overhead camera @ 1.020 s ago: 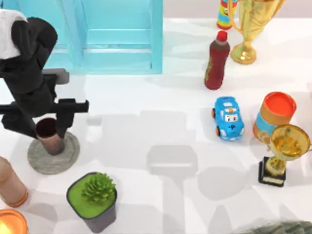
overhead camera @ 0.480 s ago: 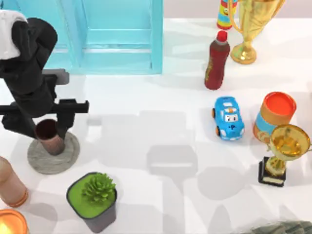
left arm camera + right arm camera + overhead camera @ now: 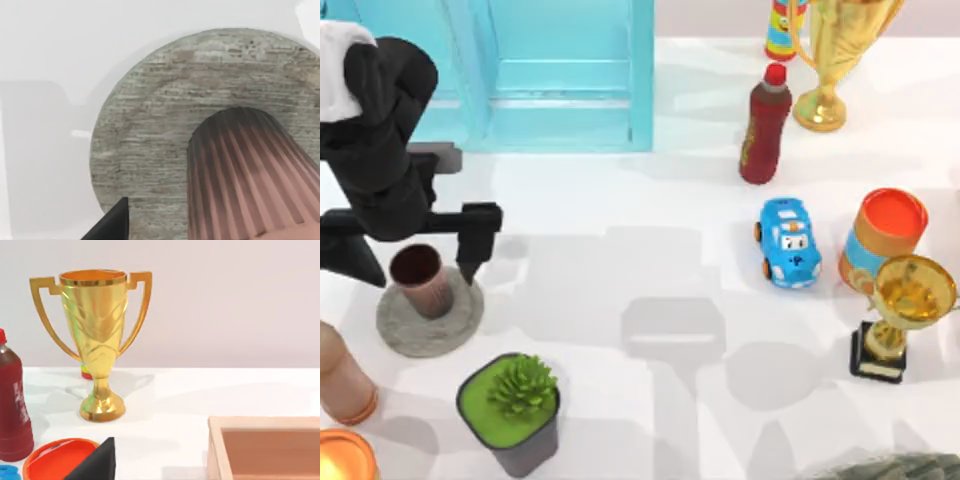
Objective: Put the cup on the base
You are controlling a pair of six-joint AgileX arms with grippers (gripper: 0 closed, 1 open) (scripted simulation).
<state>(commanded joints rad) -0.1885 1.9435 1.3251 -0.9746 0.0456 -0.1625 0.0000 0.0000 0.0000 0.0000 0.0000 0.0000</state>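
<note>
Left gripper is hanging over the table's left side, fingers spread wide either side of the cup and gripping nothing. The cup is standing upright on the base, slightly off-centre toward the disc's far-left edge but fully within its rim; the left wrist view is showing its ribbed side seated on the stone.

Placement looks done, so the step in hand is the retreat: I'd be lifting straight up, keeping both fingers clear of the cup's rim, with no sideways drift, since the tumbler is light-looking and a nudge could tip it off.

Right arm is sitting parked over the table's right side; can't tell its finger state.

Count: one cup, one base, two gold trophies, one potted plant, one toy car, one red bottle, one orange-topped can.
</note>
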